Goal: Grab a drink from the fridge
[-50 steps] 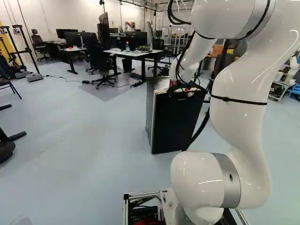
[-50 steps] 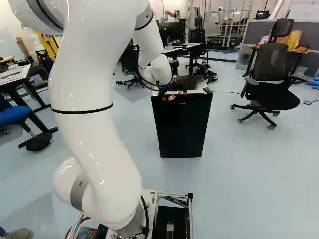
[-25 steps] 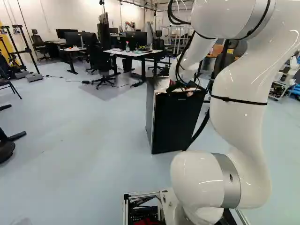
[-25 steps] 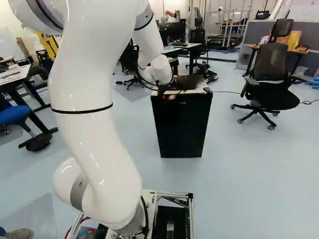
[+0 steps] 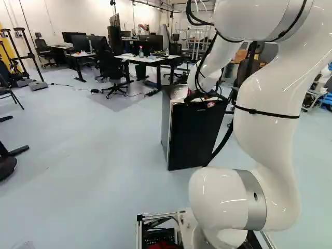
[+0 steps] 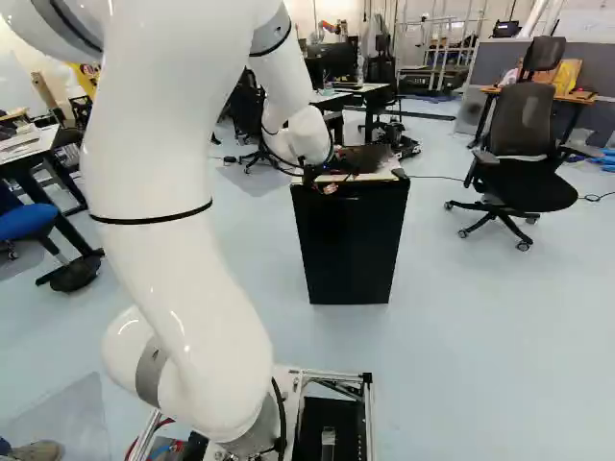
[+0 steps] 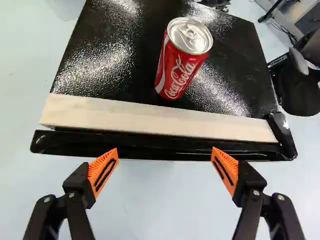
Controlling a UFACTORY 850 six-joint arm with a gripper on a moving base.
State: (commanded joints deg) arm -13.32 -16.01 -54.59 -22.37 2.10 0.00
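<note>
The gripper (image 5: 203, 97) is at the top front edge of a small black fridge (image 5: 194, 136), which also stands at the middle of the right base view (image 6: 352, 245). In the wrist view the gripper (image 7: 165, 156) is open, its orange-padded fingers wide apart with nothing between them. Ahead of them runs the upper edge of the black fridge door (image 7: 150, 146), which looks closed. A red drink can (image 7: 181, 62) stands upright on the fridge's dark top (image 7: 117, 55), beyond a pale front strip (image 7: 155, 120). The fridge's inside is hidden.
A black office chair (image 6: 524, 158) stands right of the fridge in the right base view. Desks (image 5: 145, 59) with monitors and chairs are farther back. At the left of the right base view is a table (image 6: 29, 146) with a blue stool (image 6: 31, 220).
My arm's upper links have shifted slightly, rightward in the left base view and leftward in the right one. The gripper remains near the fridge's top edge; base and fridge stay put.
</note>
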